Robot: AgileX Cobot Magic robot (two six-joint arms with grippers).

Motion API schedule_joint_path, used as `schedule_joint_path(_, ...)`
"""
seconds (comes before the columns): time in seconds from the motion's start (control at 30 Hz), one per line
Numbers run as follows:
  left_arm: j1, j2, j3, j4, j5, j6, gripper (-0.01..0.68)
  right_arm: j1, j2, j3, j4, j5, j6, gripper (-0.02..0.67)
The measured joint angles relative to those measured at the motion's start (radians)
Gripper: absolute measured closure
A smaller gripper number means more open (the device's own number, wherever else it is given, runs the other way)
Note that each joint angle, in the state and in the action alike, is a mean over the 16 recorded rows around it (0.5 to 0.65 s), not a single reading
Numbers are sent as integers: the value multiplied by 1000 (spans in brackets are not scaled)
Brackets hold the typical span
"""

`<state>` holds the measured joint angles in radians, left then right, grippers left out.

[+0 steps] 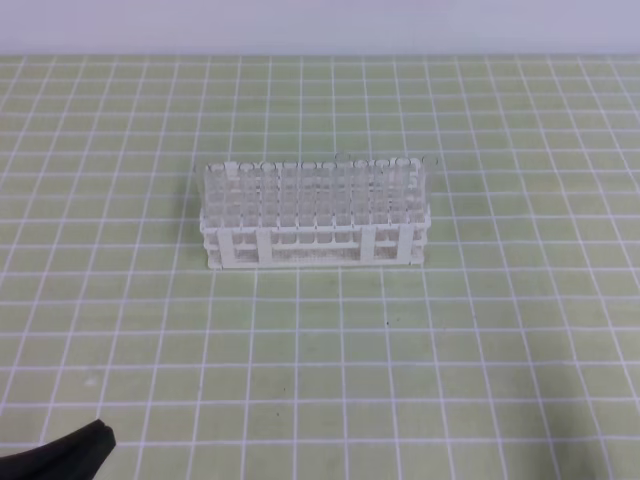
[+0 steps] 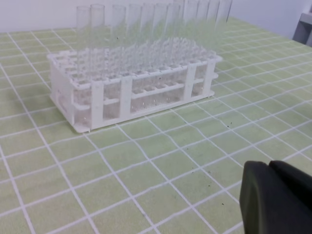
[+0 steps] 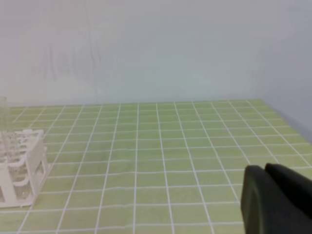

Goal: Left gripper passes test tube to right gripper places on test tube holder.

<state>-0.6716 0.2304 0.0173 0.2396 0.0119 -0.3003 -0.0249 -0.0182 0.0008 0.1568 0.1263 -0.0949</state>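
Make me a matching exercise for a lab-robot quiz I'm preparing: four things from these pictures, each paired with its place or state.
Things:
1. test tube holder
2. left gripper
3. right gripper
4. clear tubes

Descriptions:
A. shut, low right corner of the right wrist view
B. white lattice rack on the green grid mat
C. upright in the rack's front row
D. shut, facing the rack from the near side

Pairs: 1-B, 2-D, 3-A, 4-C

Test tube holder [image 1: 315, 240]: white lattice, clear tubes. Mat [image 1: 480, 350]: pale green, white grid lines. Left gripper [image 2: 278, 200]: black.
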Motion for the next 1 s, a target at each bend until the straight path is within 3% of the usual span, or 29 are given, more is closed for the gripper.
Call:
schedule_joint_path(0.47,0,0,-1,0,0,0,675,0,0,2,17,179,0,665)
schedule_joint_path(0.83,1,-1,1,0,-2,0,675,0,0,2,32,199,0,665)
schedule_joint_path(1.0,43,-19,2,1,-7,0,675,0,0,2,32,199,0,665)
